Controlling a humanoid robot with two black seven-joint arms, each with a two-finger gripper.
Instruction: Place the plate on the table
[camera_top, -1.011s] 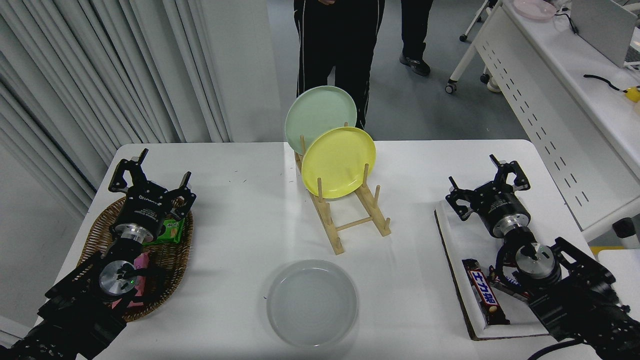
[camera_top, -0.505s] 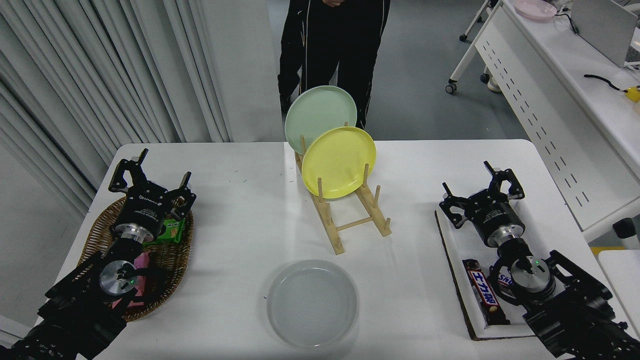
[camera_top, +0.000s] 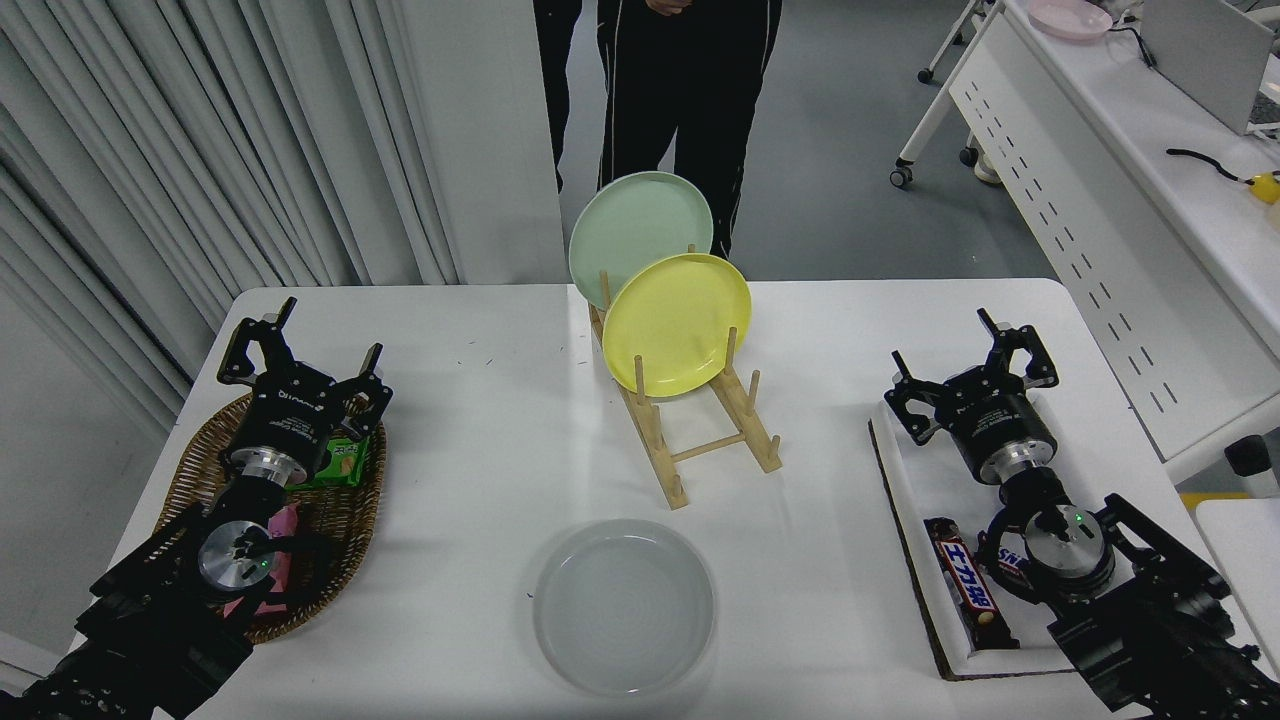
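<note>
White table (camera_top: 480, 460) | grey plate (camera_top: 624, 606) flat at near edge | right gripper (camera_top: 968, 372) spread wide, empty | left gripper (camera_top: 300, 352) parked, spread, empty

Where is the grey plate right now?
In the head view, the grey plate lies flat on the white table, near its front edge and about midway between the two arms, just in front of the wooden rack holding the yellow and green plates.
</note>
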